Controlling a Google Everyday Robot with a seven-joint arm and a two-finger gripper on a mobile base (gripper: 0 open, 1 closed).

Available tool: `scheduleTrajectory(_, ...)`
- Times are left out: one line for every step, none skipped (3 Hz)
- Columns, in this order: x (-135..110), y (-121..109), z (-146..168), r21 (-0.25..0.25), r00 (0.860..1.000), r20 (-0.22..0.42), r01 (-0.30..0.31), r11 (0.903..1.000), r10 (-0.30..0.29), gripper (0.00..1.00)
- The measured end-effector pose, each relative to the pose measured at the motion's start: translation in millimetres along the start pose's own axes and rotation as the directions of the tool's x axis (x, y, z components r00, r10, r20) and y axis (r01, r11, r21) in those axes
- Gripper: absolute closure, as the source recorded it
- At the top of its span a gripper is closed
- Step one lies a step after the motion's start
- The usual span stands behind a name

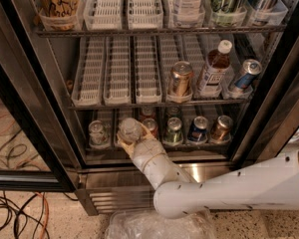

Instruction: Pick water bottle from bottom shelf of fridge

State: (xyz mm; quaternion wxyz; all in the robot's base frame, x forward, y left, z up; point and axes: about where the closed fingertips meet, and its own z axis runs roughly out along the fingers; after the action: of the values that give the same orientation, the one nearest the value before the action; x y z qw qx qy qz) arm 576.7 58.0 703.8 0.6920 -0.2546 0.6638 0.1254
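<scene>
The fridge (114,199) stands open in the camera view. On its bottom shelf (107,153), second lane from the left, is the water bottle (129,128), clear with a pale cap. My gripper (133,137) reaches in from below right, and its tan fingers (150,134) close around the bottle's sides. The bottle stands upright at the shelf's front edge. The white arm (229,185) runs from the gripper to the right edge of the view.
A clear container with a silvery top (97,132) stands left of the bottle. Several cans (173,130) fill the lanes to its right. On the middle rack are a brown-liquid bottle (212,67) and two cans. The open door frame (25,128) is at the left, cables (10,213) lie on the floor, and crumpled plastic (159,225) lies below.
</scene>
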Motion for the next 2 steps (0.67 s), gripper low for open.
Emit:
scheduleTrajectory(0.0,0.0,0.0,0.0,1.0,0.0,0.0,1.0,0.0,1.0)
scheduleTrajectory(2.4,8.4,-6.8,-0.048,1.0,-0.008,0.01,0.9988,-0.01,1.0)
